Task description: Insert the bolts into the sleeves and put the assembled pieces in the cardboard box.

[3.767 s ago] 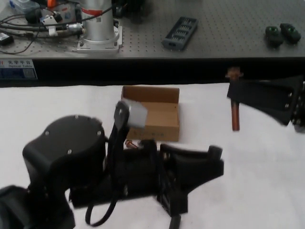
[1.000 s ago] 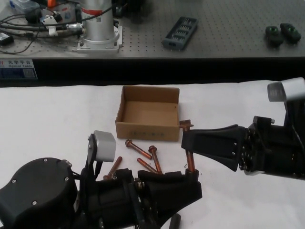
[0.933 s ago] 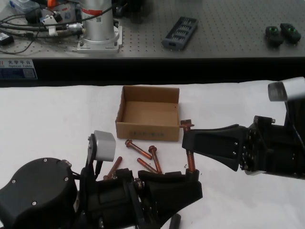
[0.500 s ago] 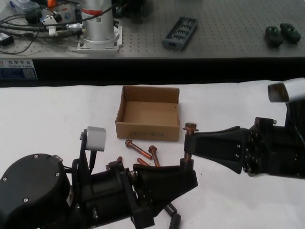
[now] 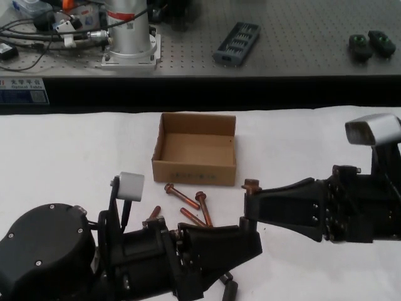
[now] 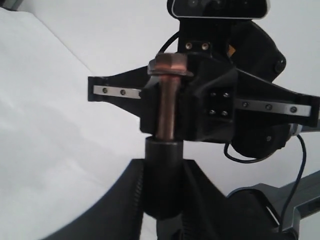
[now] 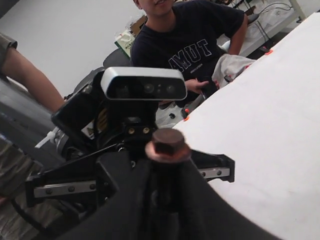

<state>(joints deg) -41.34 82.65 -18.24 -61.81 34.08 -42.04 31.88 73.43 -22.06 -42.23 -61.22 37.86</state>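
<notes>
Fingers of the right gripper clamp the bolt upright. Directly below, the left gripper pinches the sleeve, axes aligned.

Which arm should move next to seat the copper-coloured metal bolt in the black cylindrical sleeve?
Right: its jaws hold the bolt upright, tip at the sleeve clamped in the left arm's jaws.

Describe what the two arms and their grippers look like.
Both arms are matte black with small silver screws. The left gripper and right gripper have black tapering fingers. The left arm's silver-grey box camera and the right arm's silver-grey box camera top the wrists. A thin black cable loops beside the right wrist.
</notes>
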